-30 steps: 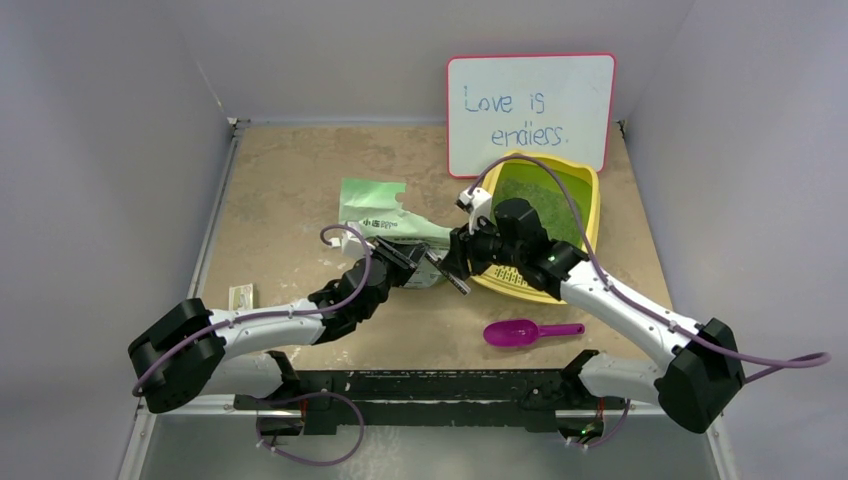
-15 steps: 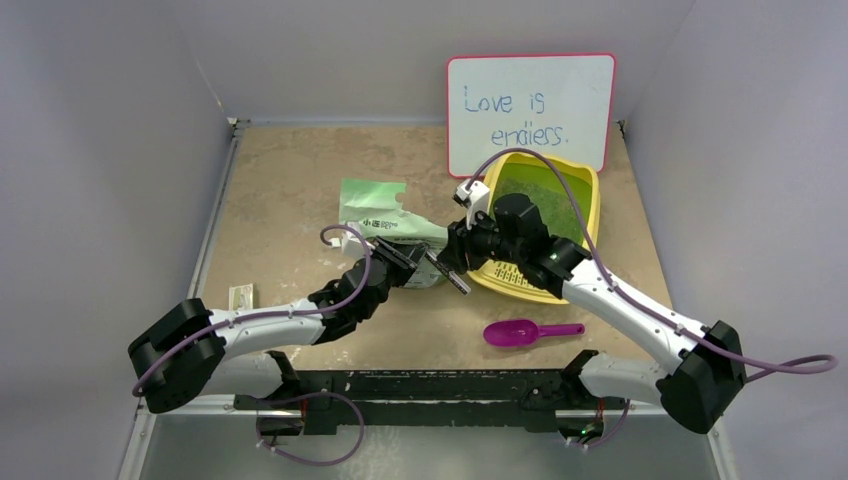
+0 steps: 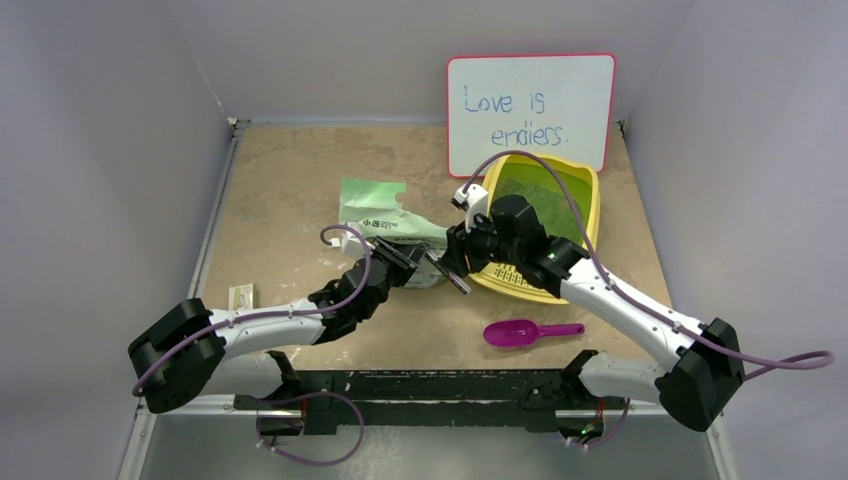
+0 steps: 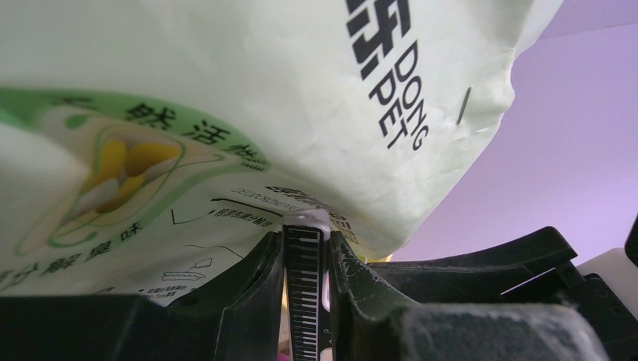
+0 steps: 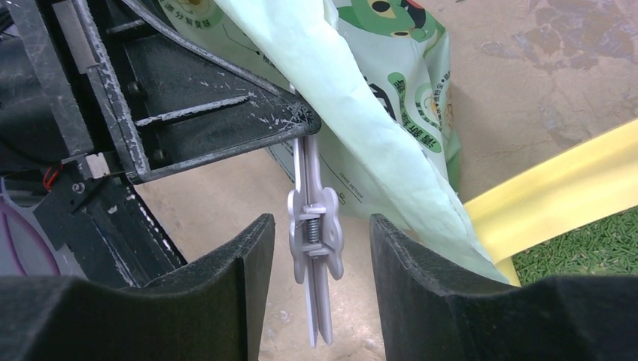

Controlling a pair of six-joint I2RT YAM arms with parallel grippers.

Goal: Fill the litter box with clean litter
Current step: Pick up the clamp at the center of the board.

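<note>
Left arm: reaches low from its base at the near left, the forearm running up and right toward the middle of the table [image 3: 300, 180], wrist about level
Left gripper [image 4: 307, 237]: clenched on a grey spring clip [image 5: 316, 233] at the edge of the pale green bag [image 3: 375, 215]
Right arm: rises from its base at the near right and slants up and left, the wrist crossing above the near left corner of the litter box [image 3: 592, 215], the fingers aimed left and down at the left gripper
Right gripper [image 5: 317, 222]: released, one finger on each side of the hanging clip, a gap showing on both sides
Bag: lies on the table left of the litter box, its right end gathered at the left gripper, one fold draped just beside the yellow rim
Litter box: at the back right, in front of the white board [image 3: 530, 110], grille end nearest the arms and partly under the right wrist
Clean litter [image 3: 560, 200]: still in the bag; the green inside the box, beyond the grille, is a grass-like mat
Scoop [image 3: 515, 333]: magenta, flat on the table on the near side of the box, apart from both grippers
</note>
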